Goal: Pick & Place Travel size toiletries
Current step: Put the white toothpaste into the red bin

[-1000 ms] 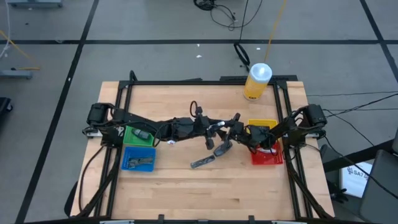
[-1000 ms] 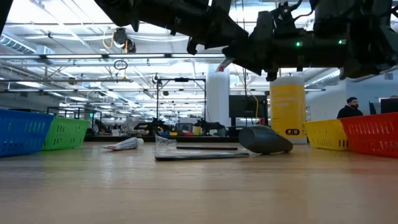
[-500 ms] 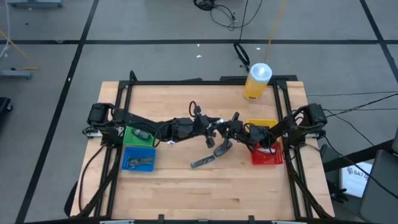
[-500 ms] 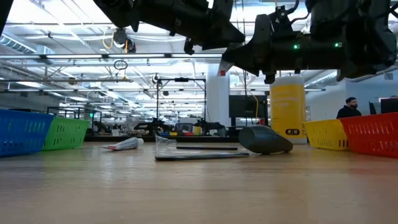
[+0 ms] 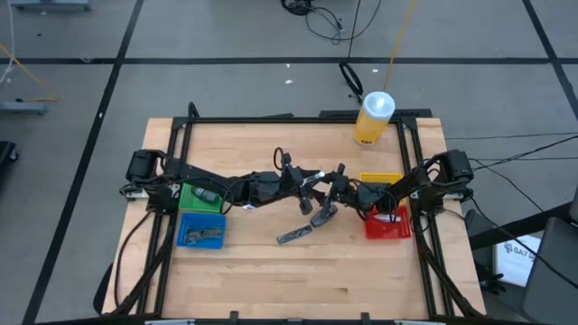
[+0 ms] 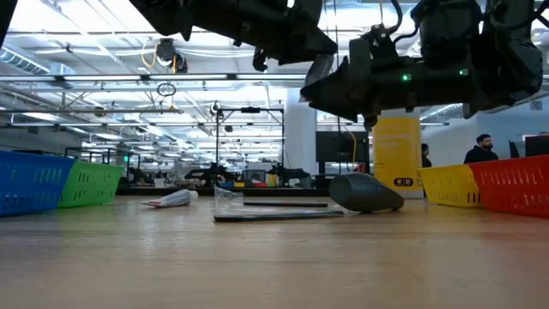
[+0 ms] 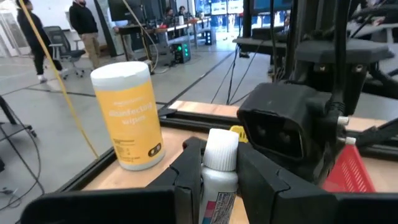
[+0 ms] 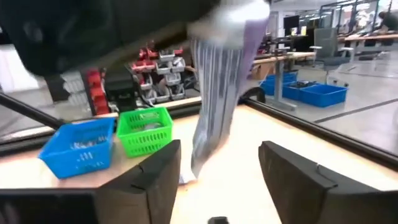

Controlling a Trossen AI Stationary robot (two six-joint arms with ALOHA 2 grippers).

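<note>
My left gripper is shut on a white tube with a white cap and holds it above the table's middle. My right gripper is open and faces it from the table's right. In the right wrist view the tube shows blurred ahead of the spread fingers, which touch nothing. Flat on the table below lie a dark rounded object, a grey slim stick and another white tube. My left gripper pinches the tube's body just under the cap between its two fingers. The cap sticks out past the fingertips. The fingers lie about level and point toward the table's right. The tube is lifted clear of the table.
A green bin and a blue bin stand at the table's left, both with small items inside. A yellow bin and a red bin stand at the right. A big yellow bottle stands at the far edge.
My right gripper has moved down a little and opened wider beside my left gripper and the held tube. My left gripper has kept its hold nearly still. The items on the table have not moved.
</note>
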